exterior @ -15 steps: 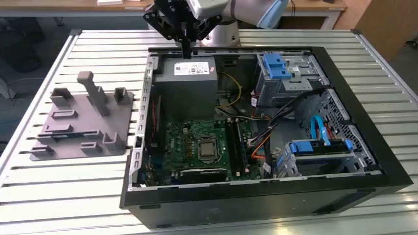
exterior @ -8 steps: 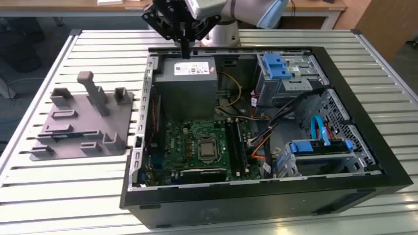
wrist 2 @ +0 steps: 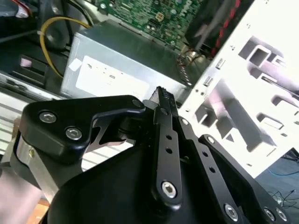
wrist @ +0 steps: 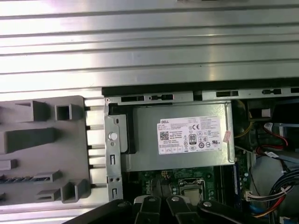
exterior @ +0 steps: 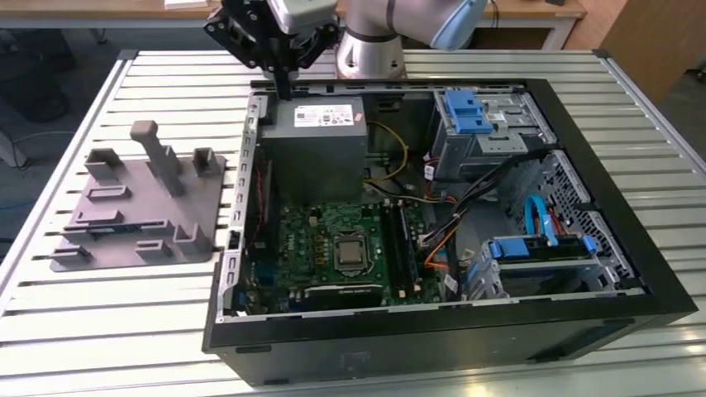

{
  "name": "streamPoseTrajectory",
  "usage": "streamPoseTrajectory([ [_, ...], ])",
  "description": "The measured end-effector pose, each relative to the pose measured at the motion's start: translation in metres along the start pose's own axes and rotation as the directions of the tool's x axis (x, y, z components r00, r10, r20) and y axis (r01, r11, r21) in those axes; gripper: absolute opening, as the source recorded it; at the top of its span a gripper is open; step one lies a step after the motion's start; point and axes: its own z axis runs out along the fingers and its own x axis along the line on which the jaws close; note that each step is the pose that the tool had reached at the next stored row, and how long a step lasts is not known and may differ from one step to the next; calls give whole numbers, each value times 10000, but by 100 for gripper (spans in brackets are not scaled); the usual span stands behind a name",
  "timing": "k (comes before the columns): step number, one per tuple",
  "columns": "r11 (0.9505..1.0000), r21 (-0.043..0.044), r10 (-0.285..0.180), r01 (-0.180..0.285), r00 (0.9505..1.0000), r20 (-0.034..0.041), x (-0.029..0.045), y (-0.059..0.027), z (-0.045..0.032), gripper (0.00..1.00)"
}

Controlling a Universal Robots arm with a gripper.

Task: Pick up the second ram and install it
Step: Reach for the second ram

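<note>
Black claw (exterior: 283, 88) clenched above grey metal power supply (exterior: 314, 145); its white printed label (wrist: 189, 135) faced the first wrist view. Long dark second ram (wrist: 21, 179) lay in grey plastic tray (wrist: 70, 149), exterior view's left of black case (exterior: 464, 327)

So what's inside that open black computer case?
A grey power supply, green motherboard, cables and blue-latched drive bays. Whatever lies beneath the power supply is covered.

Robot arm (exterior: 369, 51): silver-grey tubular links behind the end effector, with a pale blue joint cap (exterior: 458, 25). Gripper (wrist 2: 161, 94): matte black rounded housing and flat linkage bars (wrist 2: 167, 149), pinned with silver socket-head screws (wrist 2: 168, 188); bare aluminium bracket (wrist 2: 28, 161) at its base.
</note>
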Motion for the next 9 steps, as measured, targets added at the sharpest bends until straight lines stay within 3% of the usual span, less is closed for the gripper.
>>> streamPoseTrajectory([
  [9,10000,0,0,0,10000,0,142,-10,-2,10],
])
